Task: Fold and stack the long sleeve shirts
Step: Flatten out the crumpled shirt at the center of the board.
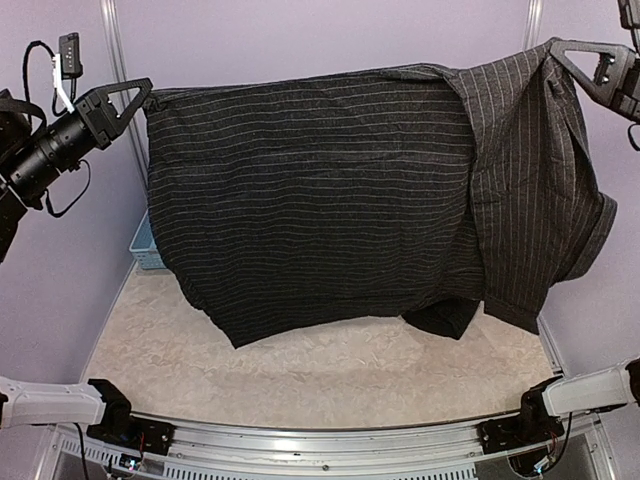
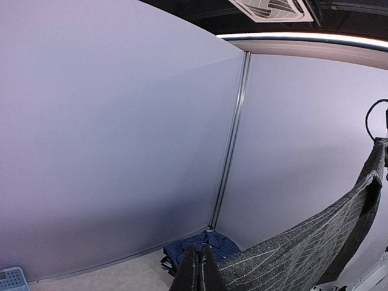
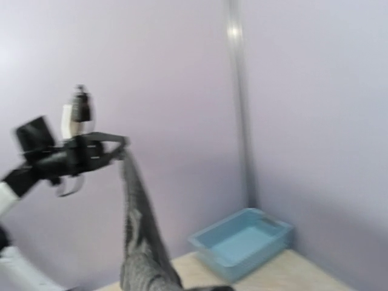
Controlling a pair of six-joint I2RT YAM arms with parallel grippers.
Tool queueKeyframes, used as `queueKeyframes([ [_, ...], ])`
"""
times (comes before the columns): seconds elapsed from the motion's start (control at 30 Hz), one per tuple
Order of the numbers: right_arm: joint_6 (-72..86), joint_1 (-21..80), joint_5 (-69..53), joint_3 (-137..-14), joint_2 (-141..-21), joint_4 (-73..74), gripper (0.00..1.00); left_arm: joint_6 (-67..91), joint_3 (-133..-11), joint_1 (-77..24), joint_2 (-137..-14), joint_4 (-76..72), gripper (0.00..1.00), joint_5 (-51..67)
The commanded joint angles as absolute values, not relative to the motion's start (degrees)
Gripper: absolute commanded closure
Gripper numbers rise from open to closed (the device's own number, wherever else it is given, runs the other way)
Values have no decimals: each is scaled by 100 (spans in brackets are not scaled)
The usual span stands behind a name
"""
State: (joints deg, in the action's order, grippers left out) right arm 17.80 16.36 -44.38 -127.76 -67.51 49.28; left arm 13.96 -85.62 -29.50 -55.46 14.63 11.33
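A black pinstriped long sleeve shirt (image 1: pixel 320 200) hangs spread wide above the table, stretched between both grippers. My left gripper (image 1: pixel 148 95) is shut on its upper left corner. At the upper right, my right gripper (image 1: pixel 553 48) is shut on the other corner, with a sleeve and side panel drooping below it. In the left wrist view the shut left gripper (image 2: pixel 198 248) pinches the striped cloth (image 2: pixel 303 248), which runs off to the right. Beyond it a blue small-check shirt (image 2: pixel 218 241) lies folded in the far corner of the table. The right wrist view is blurred and shows the cloth (image 3: pixel 136 242) running to the left gripper (image 3: pixel 115 145).
A light blue plastic basket (image 1: pixel 145 245) stands at the back left by the wall, half hidden by the shirt; it also shows as an empty basket (image 3: pixel 242 239) in the right wrist view. Lilac walls close in the beige table (image 1: pixel 320 370) at the back and sides.
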Motion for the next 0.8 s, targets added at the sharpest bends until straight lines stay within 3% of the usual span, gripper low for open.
queueKeyframes([
  [0.0,2544,1606,-5647,-12927,-7012,4376,100,1437,-8701,-2829,-5452,1353,100,1481],
  [0.3,3203,1602,-6217,-12549,-6718,3759,100,1500,-8606,-2747,-5119,1187,100,1857],
  [0.77,2155,1604,-5148,-12078,-6342,5280,100,1324,-8640,-2732,-5224,1626,100,1492],
])
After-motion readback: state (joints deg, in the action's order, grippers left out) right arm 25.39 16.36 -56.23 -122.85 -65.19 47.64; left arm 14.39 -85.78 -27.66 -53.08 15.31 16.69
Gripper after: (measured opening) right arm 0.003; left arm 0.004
